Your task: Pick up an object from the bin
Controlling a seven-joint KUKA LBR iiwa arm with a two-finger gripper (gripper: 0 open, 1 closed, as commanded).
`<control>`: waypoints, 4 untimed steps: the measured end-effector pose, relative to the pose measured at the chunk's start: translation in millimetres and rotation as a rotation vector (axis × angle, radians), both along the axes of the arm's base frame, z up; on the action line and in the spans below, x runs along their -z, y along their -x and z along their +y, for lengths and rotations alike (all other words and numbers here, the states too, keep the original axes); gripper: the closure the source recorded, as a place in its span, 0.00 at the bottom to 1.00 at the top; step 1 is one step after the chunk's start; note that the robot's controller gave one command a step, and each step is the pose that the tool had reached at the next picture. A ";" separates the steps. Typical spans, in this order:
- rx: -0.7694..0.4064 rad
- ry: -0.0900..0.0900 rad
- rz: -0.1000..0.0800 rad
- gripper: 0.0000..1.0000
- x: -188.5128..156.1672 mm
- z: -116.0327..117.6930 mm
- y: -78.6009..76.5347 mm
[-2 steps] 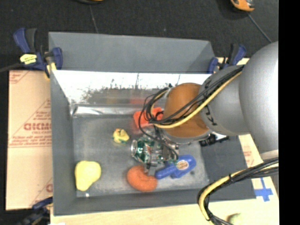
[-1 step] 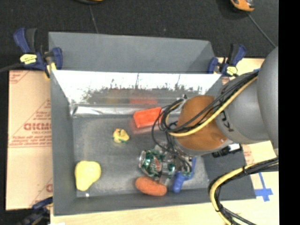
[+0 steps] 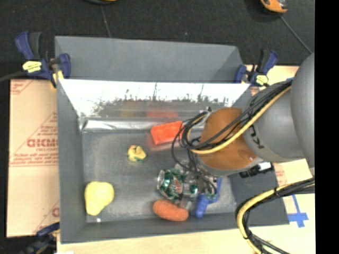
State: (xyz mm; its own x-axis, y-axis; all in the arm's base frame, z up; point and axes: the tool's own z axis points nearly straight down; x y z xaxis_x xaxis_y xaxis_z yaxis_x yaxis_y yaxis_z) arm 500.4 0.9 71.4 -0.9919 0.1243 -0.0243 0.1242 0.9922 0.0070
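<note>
the claw [image 3: 202,187] is low in the lower right part of the grey bin [image 3: 70,157], under the robot's orange wrist cover [image 3: 229,142] and its looped cables, and it sits in a small cluster of three things. the closest is a crushed drink can [image 3: 169,183], green and silver, which lies just to the left of the claw and looks to be touching it or nearly so; its crumpled body runs roughly left to right across the frame, tilted a little. just below the can is an orange-red oval thing [image 3: 169,211], long axis also left to right, close to the bin's near wall. below and slightly right of the claw stands a short blue piece [image 3: 201,207], slanting from upper right to lower left. judging by this layout, the can is the likeliest thing to be picked, and the coming move turns on the claw being at the can's right end, not centred over it. whether the claw is apart or together cannot be told here, since the wrist and cables cover it from above, and nothing can be seen held in it. the rest lies well apart: a red-orange block [image 3: 166,132] above near the far wall, a small yellow scrap [image 3: 136,153] left of centre, and a pale yellow lump [image 3: 99,196] in the lower left corner.
</note>
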 end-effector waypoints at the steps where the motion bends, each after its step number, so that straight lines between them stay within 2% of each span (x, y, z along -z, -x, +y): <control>1: 0.002 -0.001 0.008 1.00 -43.3 -0.1 2.4; 4: 0.005 -0.001 0.008 1.00 -144.4 -0.9 1.4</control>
